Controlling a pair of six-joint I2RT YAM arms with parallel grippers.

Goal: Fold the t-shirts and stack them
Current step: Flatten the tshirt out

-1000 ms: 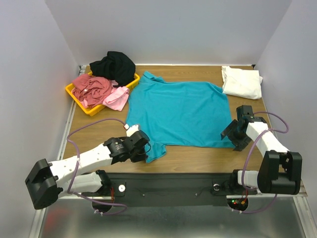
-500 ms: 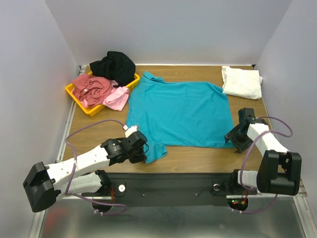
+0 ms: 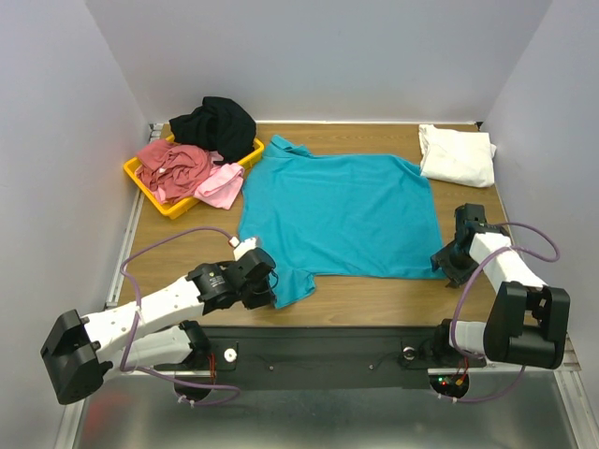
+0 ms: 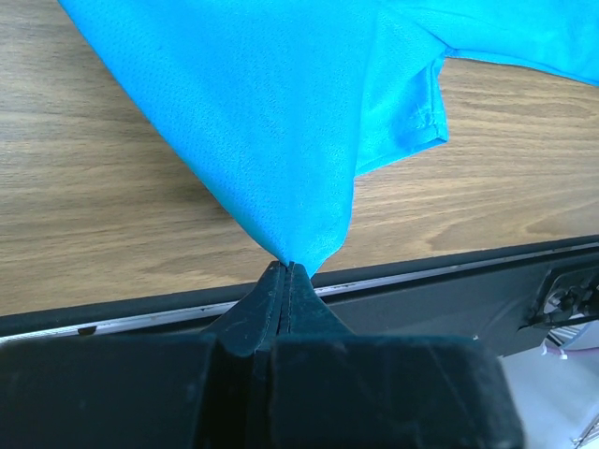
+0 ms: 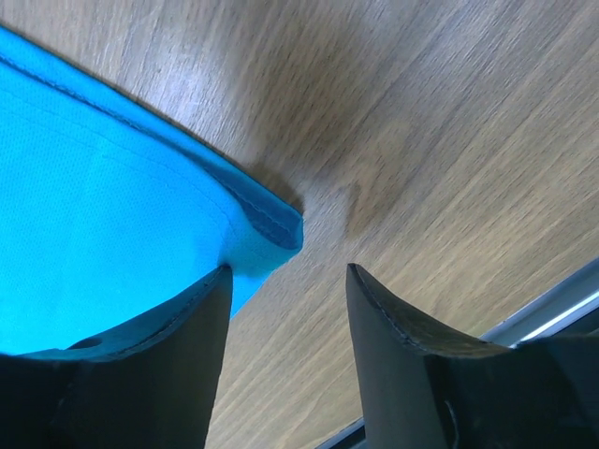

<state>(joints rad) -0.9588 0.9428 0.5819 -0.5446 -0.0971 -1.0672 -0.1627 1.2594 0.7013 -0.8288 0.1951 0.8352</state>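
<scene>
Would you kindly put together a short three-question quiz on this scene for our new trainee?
1. True or false: the left jaws are shut on a corner of the teal shirt.
2. Where does the white shirt lie? A: on the teal shirt. B: at the far right corner of the table. C: at the table's near left corner.
3. Fill in: the right jaws, either side of the teal shirt's near right corner, stand ___.
Key: 1 true; 2 B; 3 open.
</scene>
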